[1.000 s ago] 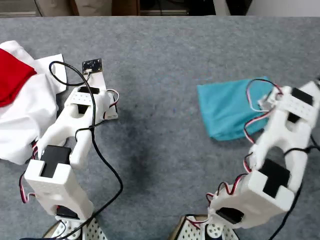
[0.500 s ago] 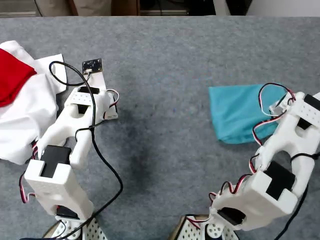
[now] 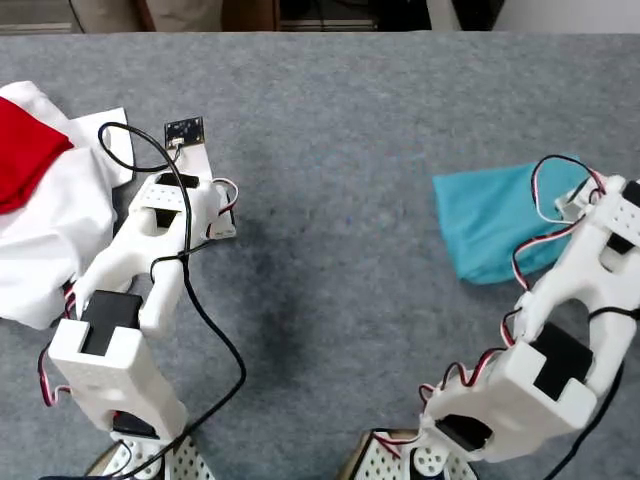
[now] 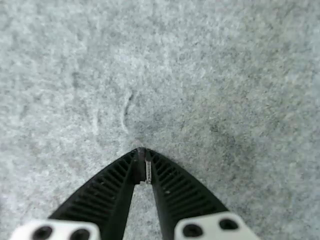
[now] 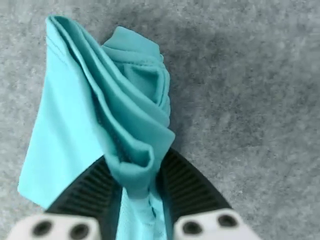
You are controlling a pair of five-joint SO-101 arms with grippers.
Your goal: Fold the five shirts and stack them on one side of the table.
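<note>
Right wrist view: the right end effector [image 5: 137,162] clamps the teal shirt [image 5: 85,115] by its bunched edge; high view shows white and red shirts [image 3: 55,215] beside the left arm [image 3: 150,245].

A grey, felt-like fabric table cover [image 3: 330,150] spans the high view, its nap mottled light and dark. Seen close from the left wrist, it carries a faint curved crease [image 4: 127,107]. Beyond the table's far edge stand a brown wooden panel [image 3: 250,12], a dark gap [image 3: 330,12] beside it, and a pale white surface [image 3: 560,12] at the corner.
</note>
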